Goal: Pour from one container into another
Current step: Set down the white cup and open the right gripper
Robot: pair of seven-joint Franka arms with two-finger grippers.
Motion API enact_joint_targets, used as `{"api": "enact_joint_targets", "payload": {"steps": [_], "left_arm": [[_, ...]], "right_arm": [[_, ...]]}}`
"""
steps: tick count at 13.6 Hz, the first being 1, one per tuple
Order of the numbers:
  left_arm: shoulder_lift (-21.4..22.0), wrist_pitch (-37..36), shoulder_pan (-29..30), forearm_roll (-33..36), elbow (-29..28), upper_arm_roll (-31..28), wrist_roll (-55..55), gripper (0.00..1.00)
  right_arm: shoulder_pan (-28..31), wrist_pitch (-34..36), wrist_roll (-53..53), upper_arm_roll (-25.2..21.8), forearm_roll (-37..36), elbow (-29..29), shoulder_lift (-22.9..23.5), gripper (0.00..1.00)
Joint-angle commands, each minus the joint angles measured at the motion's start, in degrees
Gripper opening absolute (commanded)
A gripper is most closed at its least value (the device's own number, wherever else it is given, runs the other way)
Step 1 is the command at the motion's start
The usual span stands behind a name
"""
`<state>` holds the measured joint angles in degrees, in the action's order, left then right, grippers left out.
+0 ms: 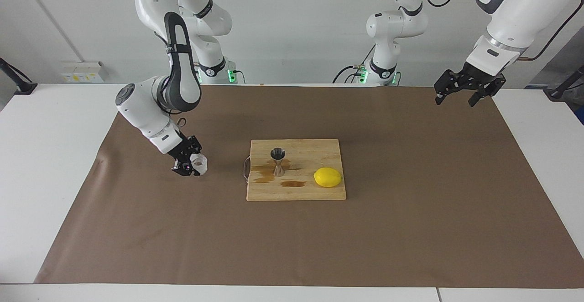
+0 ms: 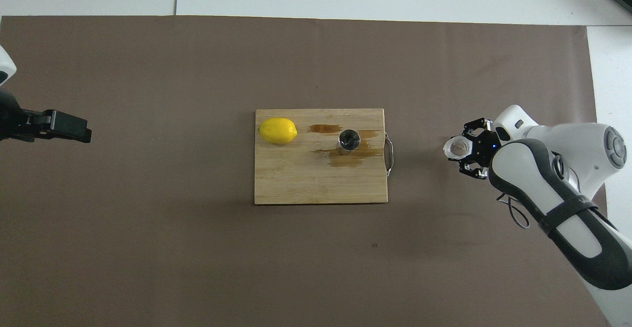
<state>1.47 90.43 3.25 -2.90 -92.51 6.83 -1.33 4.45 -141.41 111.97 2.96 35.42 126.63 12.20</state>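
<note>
Bright, even light — soft shadows
</note>
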Motion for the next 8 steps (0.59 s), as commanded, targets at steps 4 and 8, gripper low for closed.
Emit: {"api": "enact_joint_targets", "payload": {"steps": [4,8], "left_arm": [[1.2,-0.4,-0.4,1.0,-1.0,-0.5,-0.5,1.00],[1.2,-0.4,-0.4,1.0,-1.0,-0.5,-0.5,1.00]], "right_arm": [[1.6,-2.3,5.9,0.5,3.3,0.3,1.5,0.46],[1.5,-2.1,6.1,0.5,3.3,0.1,1.5,1.00]]}}
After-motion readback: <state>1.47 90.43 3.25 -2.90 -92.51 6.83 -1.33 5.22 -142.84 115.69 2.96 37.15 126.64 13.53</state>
